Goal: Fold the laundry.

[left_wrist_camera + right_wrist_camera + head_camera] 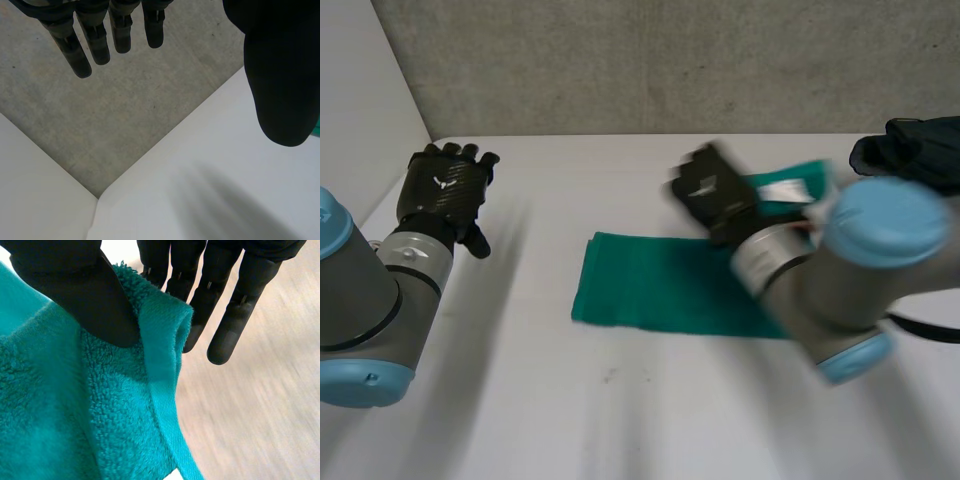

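A green towel (650,285) lies in a folded strip across the middle of the white table (620,420). My right hand (715,190) is above its far right end. In the right wrist view its thumb (90,295) presses a hemmed edge of the green towel (100,415) against the fingers (235,315), lifting that edge. My left hand (445,190) hovers at the table's left side, well away from the towel. In the left wrist view this hand (280,75) has straight fingers (100,40) spread apart and holds nothing.
A dark heap of clothing (920,150) sits at the far right edge of the table. A white label (782,190) shows on the towel near my right hand. A concrete wall (670,60) runs behind the table.
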You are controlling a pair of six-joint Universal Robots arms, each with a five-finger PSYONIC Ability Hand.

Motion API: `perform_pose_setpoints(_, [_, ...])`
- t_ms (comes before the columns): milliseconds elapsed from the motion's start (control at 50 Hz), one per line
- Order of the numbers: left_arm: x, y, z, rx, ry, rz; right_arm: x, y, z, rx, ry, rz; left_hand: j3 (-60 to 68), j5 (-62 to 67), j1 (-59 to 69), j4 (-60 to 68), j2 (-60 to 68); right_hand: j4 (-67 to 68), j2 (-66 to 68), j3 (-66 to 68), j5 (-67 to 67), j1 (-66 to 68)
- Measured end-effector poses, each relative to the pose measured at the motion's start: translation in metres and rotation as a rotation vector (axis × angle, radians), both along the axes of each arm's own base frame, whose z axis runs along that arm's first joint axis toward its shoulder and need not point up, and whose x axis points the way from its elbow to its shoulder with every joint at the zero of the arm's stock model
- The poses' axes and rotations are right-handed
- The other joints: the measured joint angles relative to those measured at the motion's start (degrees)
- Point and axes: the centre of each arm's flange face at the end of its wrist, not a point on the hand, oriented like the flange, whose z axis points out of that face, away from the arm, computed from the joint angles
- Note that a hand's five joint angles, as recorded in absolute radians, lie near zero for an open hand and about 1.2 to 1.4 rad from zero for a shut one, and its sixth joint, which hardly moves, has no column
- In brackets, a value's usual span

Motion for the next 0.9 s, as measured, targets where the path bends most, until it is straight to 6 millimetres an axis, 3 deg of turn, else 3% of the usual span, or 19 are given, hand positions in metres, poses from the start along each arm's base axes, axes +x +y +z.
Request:
perform_pose_setpoints(40, [-0.001, 0.001, -0.001, 0.004, -0.001, -0.002, 0.043, 0.033, -0.022, -0.001, -0.001, 0.164, 0.00, 0.00, 0.00, 0.00, 0.00, 0.00, 0.00, 0.00, 0.01, 0.00])
perform_pose_setpoints(120, [-0.002, 0.002, -0.004, 0.010, -0.003, -0.005, 0.076, 0.059, -0.055, 0.026, 0.012, 0.276, 0.00, 0.00, 0.00, 0.00, 0.00, 0.00, 0.00, 0.00, 0.01, 0.00])
perform_pose_setpoints(200, [-0.003, 0.002, -0.004, 0.011, -0.004, -0.008, 0.088, 0.073, -0.076, 0.060, 0.025, 0.316, 0.00, 0.00, 0.00, 0.00, 0.00, -5.49, -5.11, -5.15, -4.11, -3.28])
perform_pose_setpoints(240, [-0.004, 0.002, -0.004, 0.009, -0.003, -0.013, 0.090, 0.076, -0.081, 0.075, 0.026, 0.316, 0.00, 0.00, 0.00, 0.00, 0.00, -18.52, -18.84, -18.28, -17.46, -16.62])
perform_pose_setpoints(260, [-0.006, 0.002, -0.003, 0.006, -0.002, -0.017, 0.090, 0.077, -0.082, 0.086, 0.023, 0.304, 0.00, 0.00, 0.00, 0.00, 0.00, -35.17, -34.91, -34.97, -33.88, -32.56])
perform_pose_setpoints(280, [-0.007, 0.002, -0.003, 0.004, -0.001, -0.020, 0.089, 0.077, -0.081, 0.093, 0.020, 0.293, 0.00, 0.00, 0.00, 0.00, 0.00, -38.45, -38.33, -38.27, -38.57, -37.04])
perform_pose_setpoints(320, [-0.011, 0.003, 0.000, -0.006, 0.002, -0.033, 0.084, 0.074, -0.074, 0.117, -0.002, 0.236, 0.00, 0.00, 0.00, 0.00, 0.00, -54.32, -53.58, -54.06, -53.59, -49.91])
perform_pose_setpoints(380, [-0.016, 0.004, 0.003, -0.018, 0.006, -0.048, 0.076, 0.070, -0.064, 0.148, -0.030, 0.173, 0.00, 0.00, 0.00, 0.00, 0.00, -56.11, -54.90, -55.93, -54.83, -50.47])
perform_pose_setpoints(400, [-0.024, 0.006, 0.007, -0.034, 0.011, -0.068, 0.061, 0.063, -0.051, 0.203, -0.071, 0.085, 0.00, 0.00, 0.00, 0.00, 0.00, -56.30, -54.90, -56.01, -54.83, -50.47])
perform_pose_setpoints(440, [-0.028, 0.008, 0.010, -0.044, 0.015, -0.081, 0.049, 0.058, -0.044, 0.243, -0.091, 0.035, 0.00, 0.00, 0.00, 0.00, 0.00, -56.30, -54.90, -56.01, -54.83, -50.47])
perform_pose_setpoints(500, [-0.041, 0.013, 0.017, -0.069, 0.025, -0.121, 0.014, 0.045, -0.036, 0.372, -0.116, -0.094, 0.00, 0.00, 0.00, 0.00, 0.00, -56.30, -54.90, -56.01, -54.83, -50.47])
perform_pose_setpoints(580, [-0.062, 0.024, 0.020, -0.087, 0.033, -0.184, -0.027, 0.034, -0.046, 0.526, -0.100, -0.224, 0.00, 0.00, 0.00, 0.00, 0.00, -56.30, -54.90, -56.01, -54.83, -50.47])
perform_pose_setpoints(660, [-0.088, 0.035, 0.014, -0.087, 0.035, -0.261, -0.054, 0.029, -0.063, 0.604, -0.084, -0.306, 0.00, 0.00, 0.00, 0.00, 0.00, -56.30, -54.90, -56.01, -54.83, -50.47])
perform_pose_setpoints(780, [-0.125, 0.043, -0.005, -0.072, 0.026, -0.378, -0.069, 0.026, -0.079, 0.604, -0.086, -0.342, 0.00, 0.00, 0.00, 0.00, 0.00, -56.29, -54.90, -56.01, -54.82, -50.47])
perform_pose_setpoints(800, [-0.137, 0.041, -0.014, -0.064, 0.021, -0.413, -0.072, 0.027, -0.082, 0.592, -0.090, -0.345, 0.00, 0.00, 0.00, 0.00, 0.00, -56.29, -54.90, -56.01, -54.82, -50.47])
perform_pose_setpoints(900, [-0.159, 0.026, -0.041, -0.049, 0.007, -0.460, -0.073, 0.030, -0.084, 0.568, -0.101, -0.344, 0.00, 0.00, 0.00, 0.00, 0.00, -56.29, -54.90, -56.01, -54.83, -50.47])
